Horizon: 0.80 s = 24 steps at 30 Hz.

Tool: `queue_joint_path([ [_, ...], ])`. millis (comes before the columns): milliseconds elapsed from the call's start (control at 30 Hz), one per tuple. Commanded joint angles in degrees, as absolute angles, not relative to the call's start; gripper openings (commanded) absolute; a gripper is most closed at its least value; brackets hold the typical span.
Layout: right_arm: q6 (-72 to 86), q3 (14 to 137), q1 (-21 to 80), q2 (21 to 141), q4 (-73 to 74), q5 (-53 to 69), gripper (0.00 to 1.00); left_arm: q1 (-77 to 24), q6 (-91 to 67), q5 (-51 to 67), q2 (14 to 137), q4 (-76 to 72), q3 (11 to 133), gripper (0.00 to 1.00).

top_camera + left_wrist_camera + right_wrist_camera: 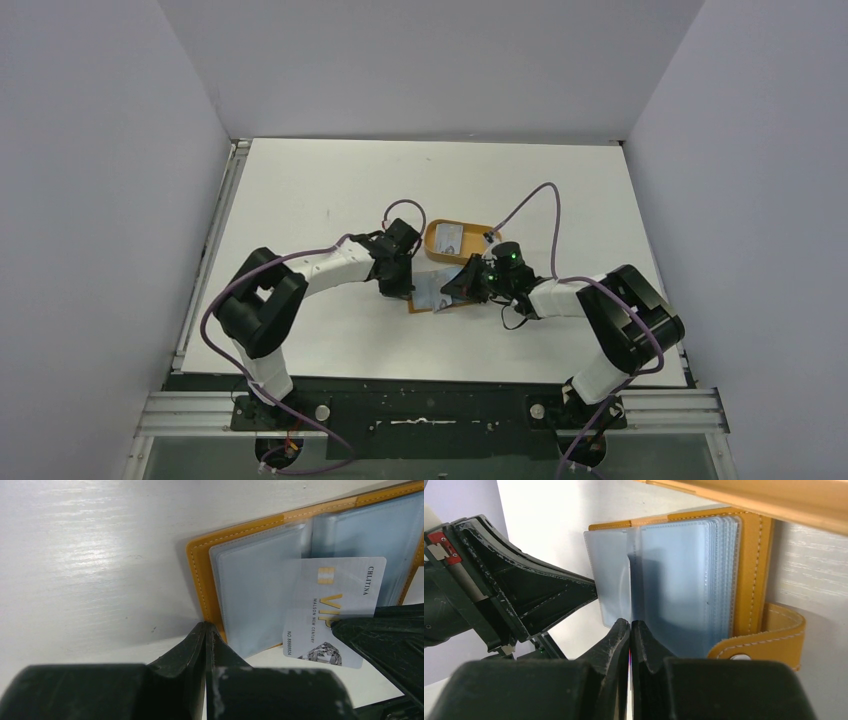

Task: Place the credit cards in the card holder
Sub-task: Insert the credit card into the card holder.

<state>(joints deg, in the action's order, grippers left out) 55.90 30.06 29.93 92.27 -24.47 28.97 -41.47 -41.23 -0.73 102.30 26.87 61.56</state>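
Note:
The tan-orange card holder [432,294] lies open on the table between my two grippers, its clear sleeves facing up in the left wrist view [200,565] and the right wrist view [751,555]. My right gripper [630,622] is shut on a white VIP credit card [340,595], held edge-on, with the card's far end lying over the sleeves. My left gripper [206,625] is shut, its tips against the holder's left edge. Another credit card [451,238] lies in the orange oval tray [428,240].
The tray stands just behind the card holder, and its rim shows at the top of the right wrist view [774,500]. The holder's closure tab [774,630] sticks out on its right side. Both arms [330,268] converge mid-table. White walls enclose the table.

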Motion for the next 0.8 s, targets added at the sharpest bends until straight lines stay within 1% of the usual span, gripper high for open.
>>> queue_joint_path([
  [0,53.8,30.3,29.4,92.8,-29.0,29.2,0.00,-42.5,-40.3,1.7,104.8,24.1,62.3,0.00],
  [133,52.3,30.2,28.2,92.4,-28.1,28.7,0.00,-42.5,-40.2,1.8,105.0,24.2,62.4,0.00],
  [433,43.4,33.5,27.7,91.6,-17.1,26.8,0.00,-42.5,-39.9,1.5,105.4,24.8,62.8,0.00],
  [767,39.9,34.8,27.3,92.4,-14.2,25.5,0.00,-43.0,-39.4,1.6,106.4,25.4,64.2,0.00],
])
